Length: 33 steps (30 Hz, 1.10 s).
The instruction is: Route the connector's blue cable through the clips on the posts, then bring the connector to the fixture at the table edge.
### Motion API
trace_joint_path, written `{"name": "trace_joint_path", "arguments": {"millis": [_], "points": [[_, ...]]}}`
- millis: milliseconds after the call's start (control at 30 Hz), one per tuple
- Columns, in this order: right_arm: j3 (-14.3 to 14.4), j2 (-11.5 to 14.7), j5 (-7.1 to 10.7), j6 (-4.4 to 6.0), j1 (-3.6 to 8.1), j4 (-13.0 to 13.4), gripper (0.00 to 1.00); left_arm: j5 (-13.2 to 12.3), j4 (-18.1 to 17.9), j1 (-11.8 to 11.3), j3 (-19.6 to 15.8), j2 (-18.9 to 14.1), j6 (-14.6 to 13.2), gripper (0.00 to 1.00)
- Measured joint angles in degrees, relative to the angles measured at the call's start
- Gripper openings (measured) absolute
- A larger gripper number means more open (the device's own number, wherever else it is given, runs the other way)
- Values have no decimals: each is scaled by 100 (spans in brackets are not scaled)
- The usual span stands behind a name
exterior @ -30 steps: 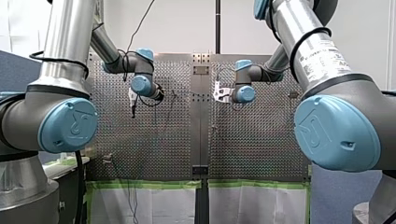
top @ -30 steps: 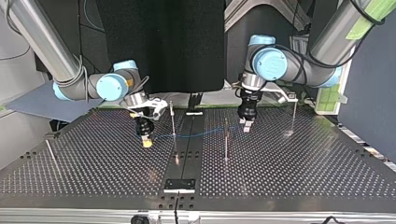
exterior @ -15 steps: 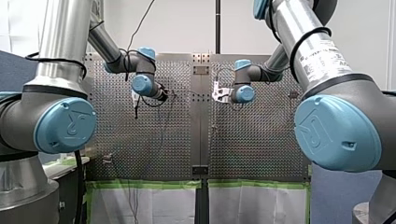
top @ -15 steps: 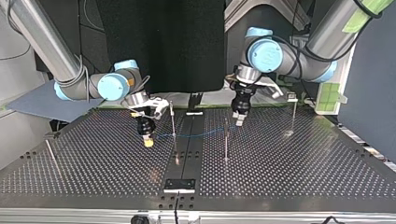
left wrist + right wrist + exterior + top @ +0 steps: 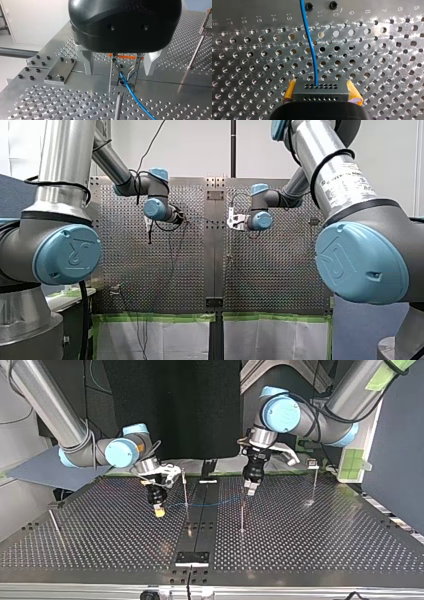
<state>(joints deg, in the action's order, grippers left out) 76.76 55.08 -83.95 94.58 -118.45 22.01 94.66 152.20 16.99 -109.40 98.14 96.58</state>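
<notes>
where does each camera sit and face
Front: behind the shoulders, over the perforated metal table; both arms show.
Top: across the table, facing both arms.
Left wrist: on my left arm, past metal fingers to a post clip.
Right wrist: on my right arm, yellow-padded fingers holding the black connector.
Wrist views share the blue cable.

Front view behind arms (image 5: pixel 65 255), top view opposite, facing them; wrist views close above shared table (image 5: pixel 300 535)
</notes>
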Motion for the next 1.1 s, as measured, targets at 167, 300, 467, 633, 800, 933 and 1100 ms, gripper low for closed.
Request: {"name": "trace_joint_path", "arguments": {"millis": [167,300,467,633,800,933,1100], "points": [[1,0,0,7,-10,-1,0,15,23,15,0,-2,-6,100],[2,-1,0,9,-9,8,0,20,14,24,0,-2,-7,100],[2,0,0,10,-7,13,0,21,6,32,0,-4,-12,100],[2,0,5,10,-1,14,0,22,9,41,0,-3,-15,100],[2,0,8,10,-1,3,0,22,30,78,0,-3,-26,100],[2,0,3,5,2,-24,0,35,28,159,0,-3,-85,100],[3,0,1,-1,25,-60,0,180,8,320,8,-4,-171,100]]}}
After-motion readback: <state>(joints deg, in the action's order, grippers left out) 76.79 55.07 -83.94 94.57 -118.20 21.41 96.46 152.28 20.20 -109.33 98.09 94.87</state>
